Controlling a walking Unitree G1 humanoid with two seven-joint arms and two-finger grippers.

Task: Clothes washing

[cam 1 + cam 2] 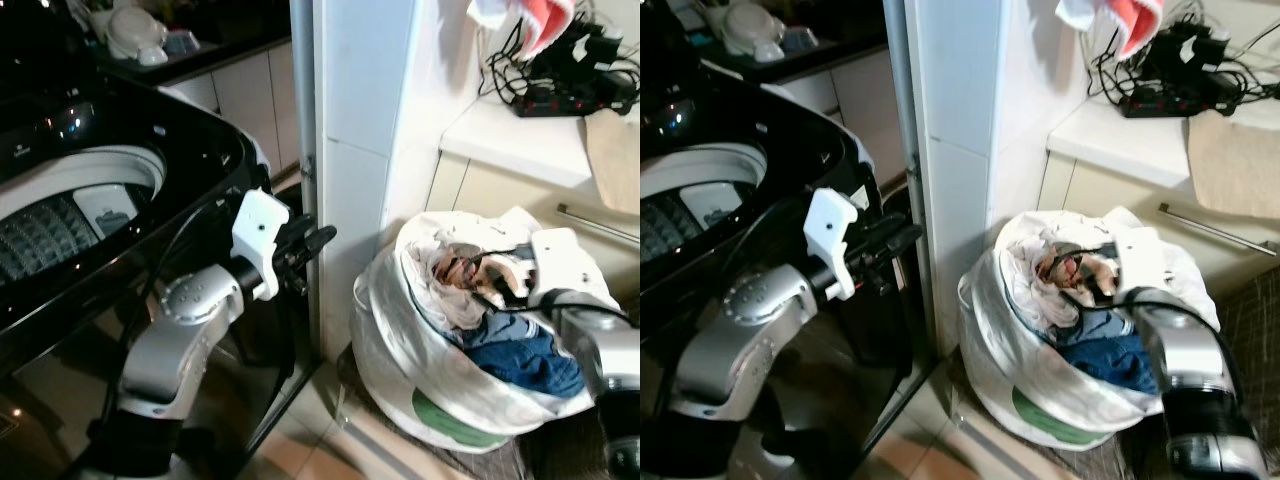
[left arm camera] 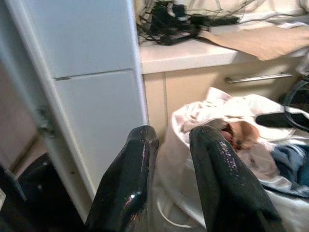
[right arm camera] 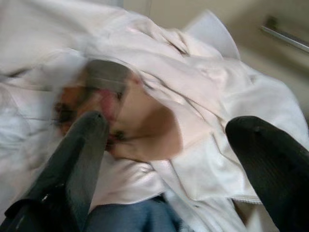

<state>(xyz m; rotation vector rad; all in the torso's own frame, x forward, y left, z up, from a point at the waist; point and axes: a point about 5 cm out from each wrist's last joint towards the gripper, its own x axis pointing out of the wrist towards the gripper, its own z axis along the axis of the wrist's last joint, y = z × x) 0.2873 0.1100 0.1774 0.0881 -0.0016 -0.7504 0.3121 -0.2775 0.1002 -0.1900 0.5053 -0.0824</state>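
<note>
White laundry bag (image 1: 400, 370) sits on floor at foot of the cabinet, beside the white pillar (image 1: 345, 150), stuffed w/ clothes: white garment (image 3: 193, 96), blue item (image 1: 525, 355), tan/pink piece (image 3: 140, 125). Right pincer (image 3: 169, 159) is down in the bag's mouth, fingers spread wide, released, straddling the tan/pink piece, w/ nothing gripped. Left pincer (image 1: 310, 250) hangs by the washer (image 1: 90, 200) front, well apart from bag, fingers slightly apart, empty. Washer lid up, drum (image 1: 60, 225) visible.
</note>
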